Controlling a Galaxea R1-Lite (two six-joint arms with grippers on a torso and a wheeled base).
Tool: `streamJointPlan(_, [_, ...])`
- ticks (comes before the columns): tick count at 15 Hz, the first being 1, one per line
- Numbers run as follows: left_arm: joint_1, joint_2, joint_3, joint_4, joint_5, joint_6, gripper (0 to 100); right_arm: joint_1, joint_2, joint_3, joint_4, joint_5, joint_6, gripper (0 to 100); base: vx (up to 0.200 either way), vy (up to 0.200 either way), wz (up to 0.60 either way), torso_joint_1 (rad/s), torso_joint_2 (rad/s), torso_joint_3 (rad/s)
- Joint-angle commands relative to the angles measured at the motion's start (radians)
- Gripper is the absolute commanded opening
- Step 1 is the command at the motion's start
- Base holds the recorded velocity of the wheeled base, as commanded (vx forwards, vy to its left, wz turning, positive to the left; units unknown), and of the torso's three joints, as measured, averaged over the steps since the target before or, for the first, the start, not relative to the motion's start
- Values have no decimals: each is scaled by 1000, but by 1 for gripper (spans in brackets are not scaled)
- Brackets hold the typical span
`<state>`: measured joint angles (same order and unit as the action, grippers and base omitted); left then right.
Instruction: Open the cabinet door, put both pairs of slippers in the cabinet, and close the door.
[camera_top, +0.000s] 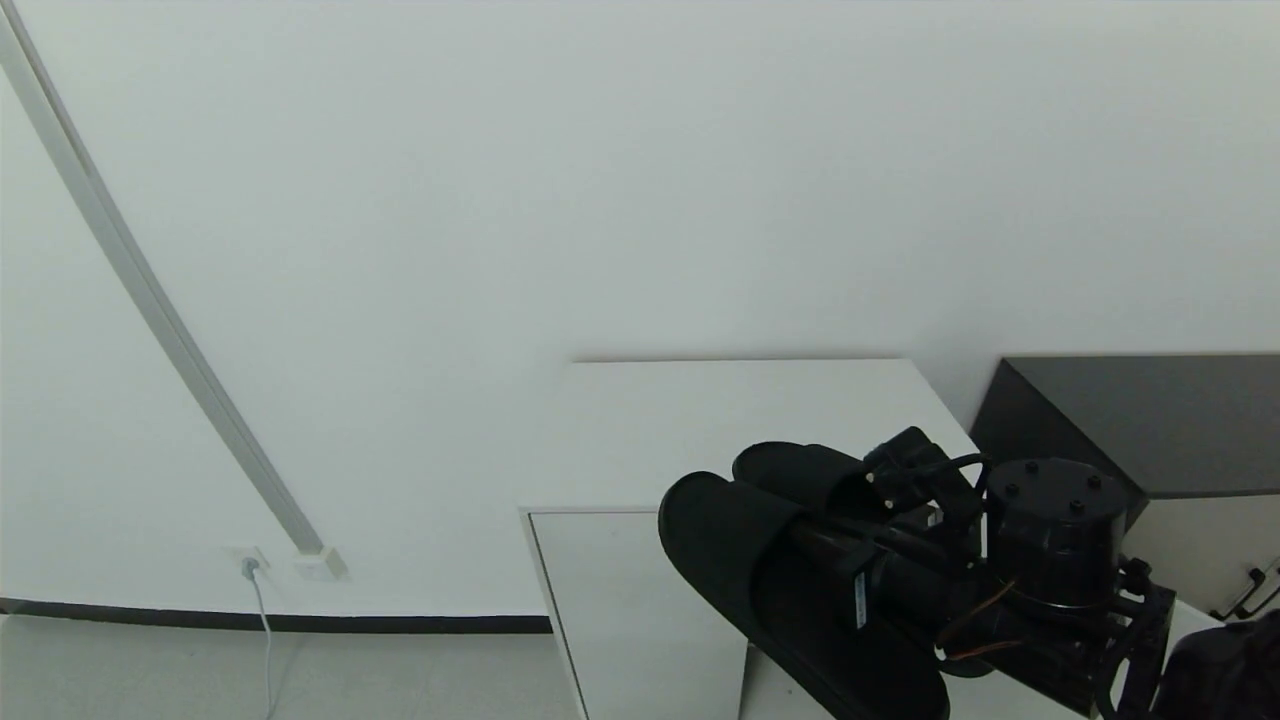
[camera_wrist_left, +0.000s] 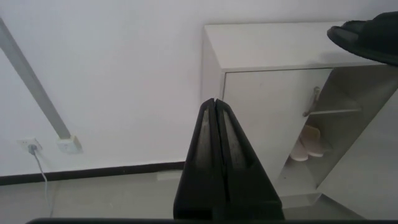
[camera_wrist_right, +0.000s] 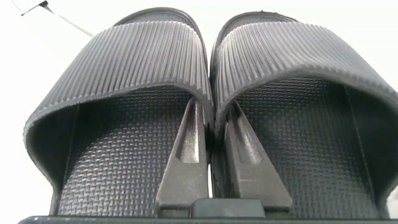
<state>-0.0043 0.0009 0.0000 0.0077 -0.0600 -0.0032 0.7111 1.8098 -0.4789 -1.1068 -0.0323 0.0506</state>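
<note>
1. Where the right gripper (camera_wrist_right: 214, 111) hangs at the front of the white cabinet (camera_top: 700, 420), its jaws are clamped on the black slippers (camera_top: 790, 570). One finger sits inside each slipper, pinching the two inner strap walls together.
2. The black slippers are side by side and off the floor, toes pointing away from the wrist. They are about level with the cabinet top, over the right part of its front.
3. The left gripper (camera_wrist_left: 215, 104) is held out in the air facing the cabinet, jaws pressed together with nothing between them.
4. The cabinet is open on its right side, with the open door (camera_wrist_left: 373, 149) swung out.
5. Inside it, pale slippers (camera_wrist_left: 308, 144) stand below a shelf (camera_wrist_left: 336, 111).
6. A dark cabinet (camera_top: 1150, 420) stands just right of the white one.
7. On the wall to the left are a wall socket (camera_top: 250, 565) with a white cable and a slanting grey conduit strip (camera_top: 150, 300).
</note>
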Motion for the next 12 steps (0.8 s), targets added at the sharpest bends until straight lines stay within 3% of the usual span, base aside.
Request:
streamJointPlan(1, [0,1,0,0,0,-1,0,1,3,5,-1,0,0,0,0,-200,0,7,2,7])
streamJointPlan(8, [0,1,0,0,0,-1,0,1,3,26,-27,3,-28,0,0,-200,0,3,2,3])
streamJointPlan(12, [0,1,0,0,0,-1,0,2,3,28,-28,3,-28,0,0,0,0,0,0,0])
